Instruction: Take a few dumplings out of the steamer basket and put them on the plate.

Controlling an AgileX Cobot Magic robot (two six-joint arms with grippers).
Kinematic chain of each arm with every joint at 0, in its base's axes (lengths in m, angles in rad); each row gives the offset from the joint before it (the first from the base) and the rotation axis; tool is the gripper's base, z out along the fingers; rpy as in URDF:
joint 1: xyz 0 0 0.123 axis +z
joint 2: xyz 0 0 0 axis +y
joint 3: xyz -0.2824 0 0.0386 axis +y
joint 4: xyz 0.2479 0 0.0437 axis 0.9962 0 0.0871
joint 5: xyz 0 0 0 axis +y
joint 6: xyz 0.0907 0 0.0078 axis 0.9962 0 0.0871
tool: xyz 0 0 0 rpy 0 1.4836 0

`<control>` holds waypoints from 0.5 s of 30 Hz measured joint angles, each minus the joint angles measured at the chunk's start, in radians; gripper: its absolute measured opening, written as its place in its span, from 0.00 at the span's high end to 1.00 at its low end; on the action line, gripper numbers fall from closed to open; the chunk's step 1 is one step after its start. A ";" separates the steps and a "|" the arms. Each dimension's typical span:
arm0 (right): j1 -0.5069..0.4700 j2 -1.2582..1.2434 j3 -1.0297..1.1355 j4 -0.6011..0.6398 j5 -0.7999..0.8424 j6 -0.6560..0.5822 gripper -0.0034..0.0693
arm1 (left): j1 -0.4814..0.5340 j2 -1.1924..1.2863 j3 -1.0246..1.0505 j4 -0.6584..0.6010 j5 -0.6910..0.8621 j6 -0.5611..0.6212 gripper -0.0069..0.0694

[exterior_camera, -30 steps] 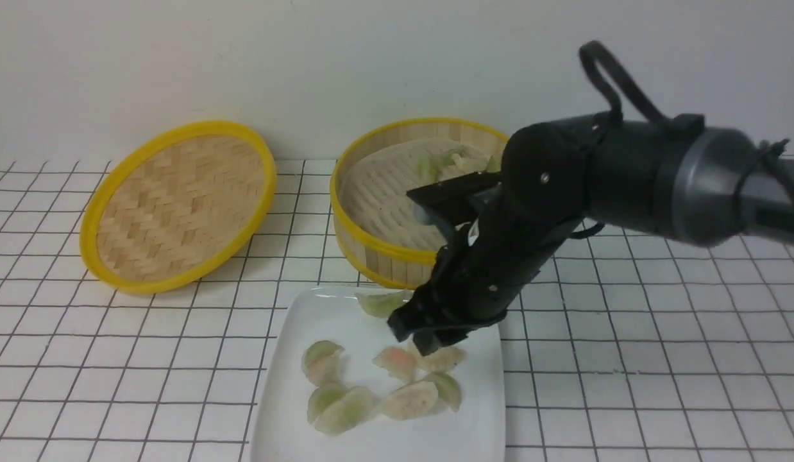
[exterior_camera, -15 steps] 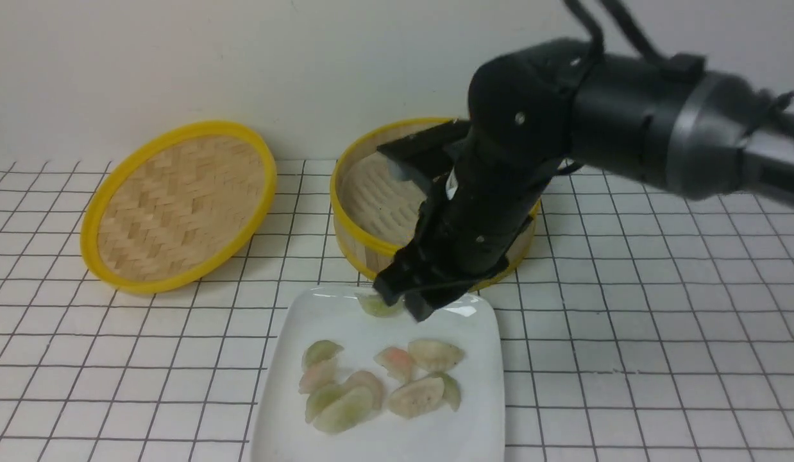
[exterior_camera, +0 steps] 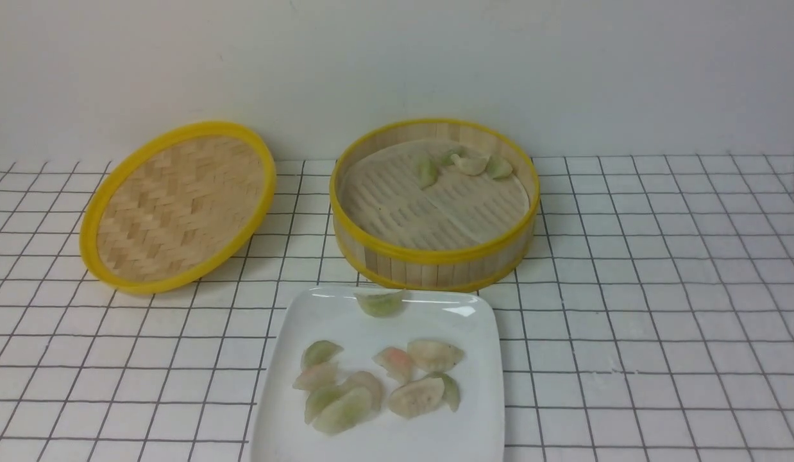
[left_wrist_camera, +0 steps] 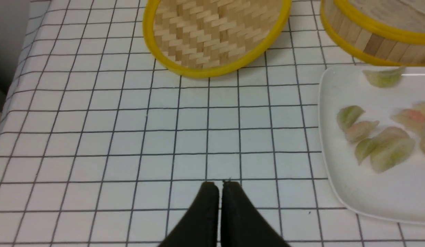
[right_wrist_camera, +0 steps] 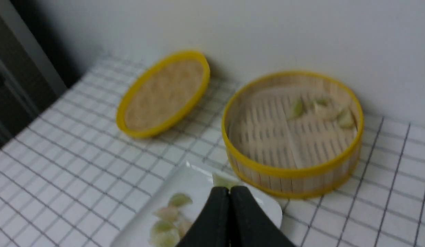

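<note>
1. most dumplings (exterior_camera: 435, 354) lie clustered on the white plate (exterior_camera: 384, 443), with one green dumpling (exterior_camera: 381, 303) apart at its far rim.
2. a few more sit at the far side of the steamer basket (exterior_camera: 435, 266), just behind the plate.
3. the woven lid (exterior_camera: 179, 205) lies to the basket's left on the gridded counter (exterior_camera: 628, 321).
4. the left claw (left_wrist_camera: 220, 187) is closed, empty, over bare counter.
5. the right claw (right_wrist_camera: 229, 190) is pressed closed too, gripping nothing.
</note>
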State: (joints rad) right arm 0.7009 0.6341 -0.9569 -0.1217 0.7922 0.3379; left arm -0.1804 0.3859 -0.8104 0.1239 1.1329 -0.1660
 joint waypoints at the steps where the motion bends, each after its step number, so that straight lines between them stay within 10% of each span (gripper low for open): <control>1: 0.000 -0.140 0.157 -0.020 -0.139 0.003 0.97 | 0.000 0.000 0.000 -0.020 -0.008 0.000 0.92; 15: 0.000 -0.645 0.605 -0.162 -0.545 0.238 0.97 | 0.002 -0.135 0.077 -0.070 -0.175 0.010 0.92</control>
State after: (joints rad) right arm 0.7009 -0.0114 -0.3520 -0.2837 0.2469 0.5758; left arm -0.1784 0.2509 -0.7332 0.0543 0.9577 -0.1556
